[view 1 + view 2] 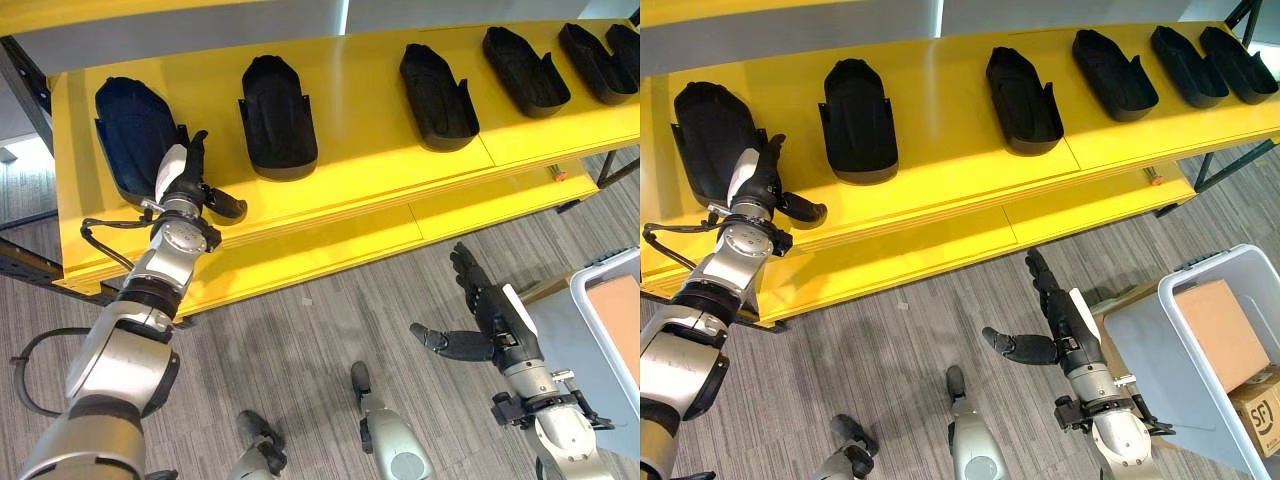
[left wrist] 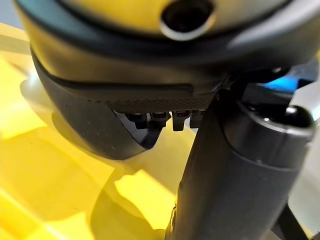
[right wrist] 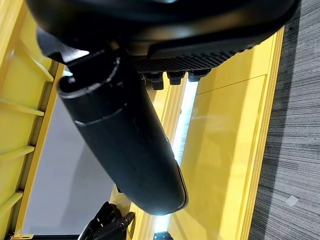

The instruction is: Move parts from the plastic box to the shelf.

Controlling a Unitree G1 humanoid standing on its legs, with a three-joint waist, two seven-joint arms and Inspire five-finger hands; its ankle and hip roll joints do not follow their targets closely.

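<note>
Several black moulded parts lie in a row on the yellow shelf (image 1: 360, 165). My left hand (image 1: 183, 178) is raised at the shelf's left end. Its straight fingers are at the right side of the leftmost part (image 1: 125, 125), and its thumb (image 1: 226, 206) is spread out over the shelf. That hand is open and holds nothing. In the left wrist view the thumb (image 2: 235, 170) stands over the yellow surface. My right hand (image 1: 1068, 322) hangs open and empty above the carpet in front of the shelf, just left of the plastic box (image 1: 1150, 385).
The pale plastic box stands on the floor at the lower right, with a cardboard box (image 1: 1220, 330) inside it. Other parts (image 1: 278, 115) (image 1: 437, 95) (image 1: 525, 70) are spaced along the shelf to the right. A lower yellow ledge (image 1: 330, 250) juts out below.
</note>
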